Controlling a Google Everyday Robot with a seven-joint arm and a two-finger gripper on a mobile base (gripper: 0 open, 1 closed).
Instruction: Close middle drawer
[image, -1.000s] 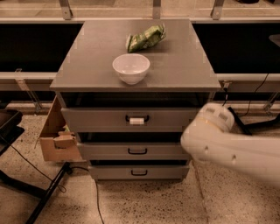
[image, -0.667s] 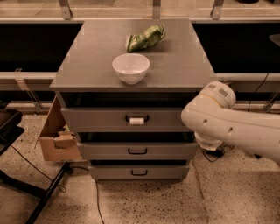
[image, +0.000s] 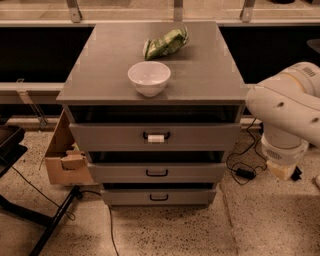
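Grey and stiff, the middle drawer (image: 200, 172) sits between the tagged drawer (image: 110, 136) and the lowest drawer (image: 130, 197). Its front is pulled out a little, so a dark strip of its inside shows above it. Expect a rigid box that slides straight on runners; its load is hidden, so its weight is a guess. You need no grip: press the flat front close by the black handle (image: 157, 173), at centre, so it does not skew. The gripper is in view near the right edge, but you cannot tell its state. The white arm (image: 287, 102) shows too, beside the cabinet (image: 100, 65). Since a second ago the arm has swung right and up, off the drawer fronts it covered. The bowl (image: 149, 77) and bag (image: 166, 43) have not moved.
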